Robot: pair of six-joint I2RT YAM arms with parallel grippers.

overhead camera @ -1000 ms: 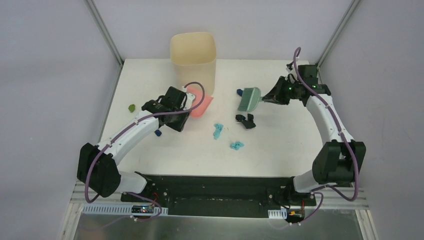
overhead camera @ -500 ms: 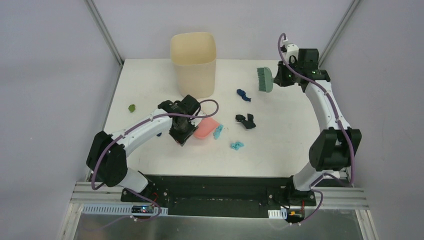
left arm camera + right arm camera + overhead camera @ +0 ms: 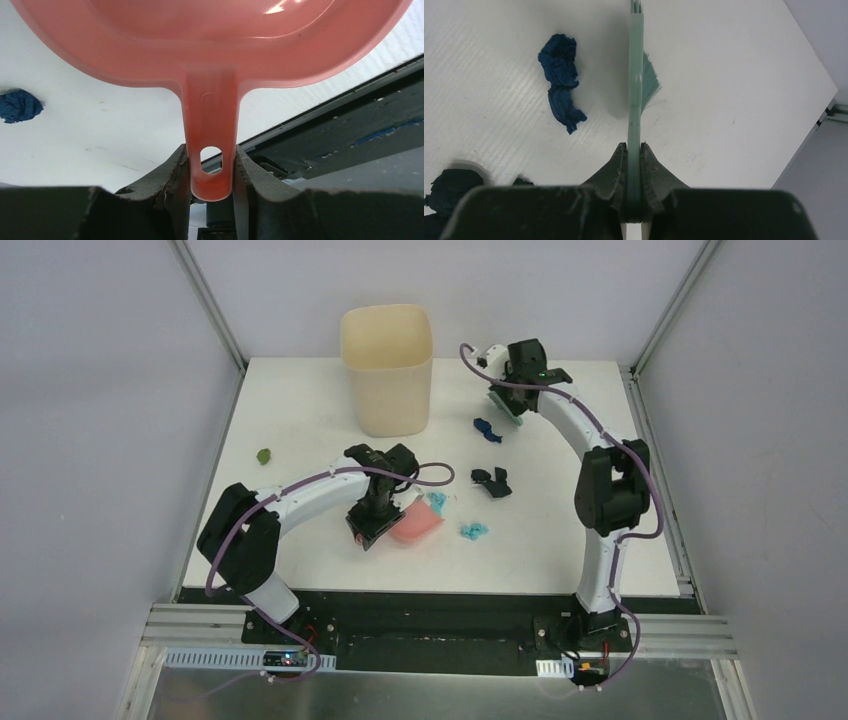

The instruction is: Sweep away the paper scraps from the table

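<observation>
My left gripper (image 3: 372, 527) is shut on the handle of the pink dustpan (image 3: 416, 525), which lies on the white table (image 3: 300, 400); the wrist view shows the handle clamped between the jaws (image 3: 211, 170). A light blue scrap (image 3: 437, 502) touches the pan's far edge and another (image 3: 474, 531) lies just right of it. My right gripper (image 3: 512, 388) is shut on the teal brush (image 3: 635, 90), held just above the table beside a navy scrap (image 3: 487, 429), which also shows in the right wrist view (image 3: 559, 80). A black scrap (image 3: 491, 481) lies mid-table. A green scrap (image 3: 264, 455) is far left.
The tall cream bin (image 3: 387, 368) stands at the back centre, left of the brush. Another navy scrap (image 3: 20, 105) lies left of the dustpan. Grey walls and metal rails frame the table; the black base rail runs along the near edge.
My left arm carried the dustpan from beside the bin forward and right, up to the light blue scraps. My right arm swung the brush left along the back edge to the navy scrap.
</observation>
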